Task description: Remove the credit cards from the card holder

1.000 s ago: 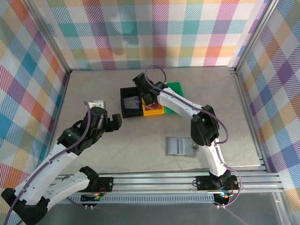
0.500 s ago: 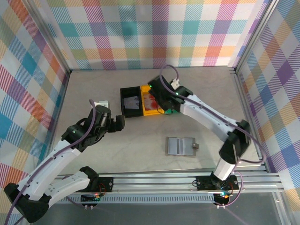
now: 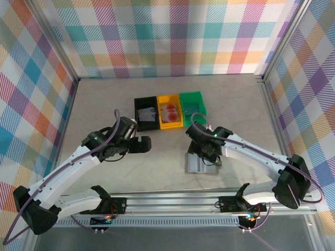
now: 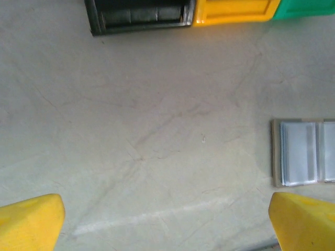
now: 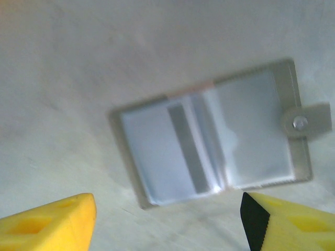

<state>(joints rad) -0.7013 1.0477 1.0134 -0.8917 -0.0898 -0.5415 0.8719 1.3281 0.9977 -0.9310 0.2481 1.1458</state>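
Just over the open card holder (image 5: 209,133), the right tool (image 5: 167,225) hangs with its two yellow fingers (image 5: 47,222) spread wide and nothing between them. The holder lies flat on the counter (image 5: 104,52), unfolded, with the pale blue-grey inside facing up and the snap tab (image 5: 306,121) pointing to one side. One pocket seems to carry a pale credit card (image 5: 157,157) with a grey stripe. The picture is blurred, so I cannot say how many remain.

The left tool (image 3: 140,145) is well apart from the holder, over the counter, also opened wide and empty. Farther back three bins stand touching in a row: the black bin (image 3: 136,115) with a greyish card (image 3: 148,113), the yellow bin (image 3: 170,126) with red cards (image 3: 168,111), and the green bin (image 3: 191,104).

I judge that the task is partly done, since cards already lie in the bins, and that the step in hand is the approach for the next card. The next move calls for the right tool to go down to the exposed edge of the card, close on this thin edge only, and pull it along the pocket. The holder looks light and may slide or lift with the card, so the left tool would probably need to press on the other half.
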